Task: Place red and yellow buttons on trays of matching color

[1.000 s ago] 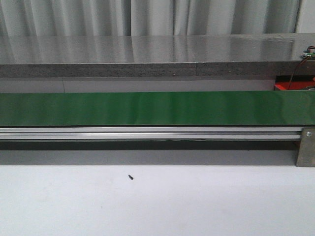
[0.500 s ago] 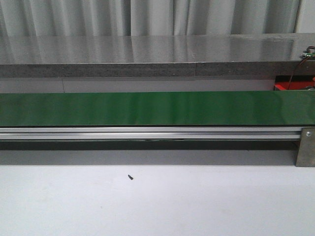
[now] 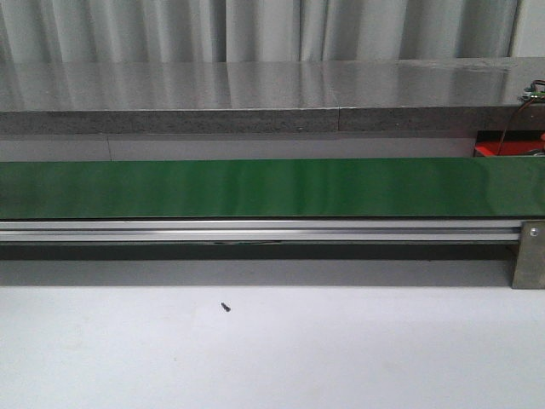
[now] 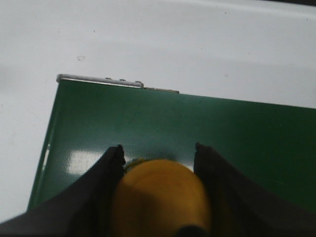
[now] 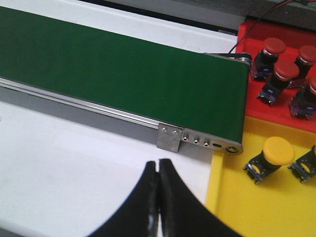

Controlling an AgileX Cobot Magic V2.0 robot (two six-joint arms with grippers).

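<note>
In the left wrist view a yellow button (image 4: 160,192) fills the space between my left gripper's (image 4: 158,150) dark fingers, which are shut on its sides above the end of the green belt (image 4: 197,128). In the right wrist view my right gripper (image 5: 159,163) is shut with nothing in it, over the white table beside the belt's other end (image 5: 217,98). Beyond that end a red tray (image 5: 254,106) holds several red buttons (image 5: 273,48), and a yellow tray (image 5: 232,197) holds a yellow button (image 5: 277,150) and part of another. Neither gripper shows in the front view.
The green conveyor belt (image 3: 255,187) on its aluminium rail (image 3: 255,230) crosses the front view, with a grey counter (image 3: 255,94) behind it. A small black speck (image 3: 226,306) lies on the white table. A steel bracket (image 3: 528,254) stands at the belt's right end.
</note>
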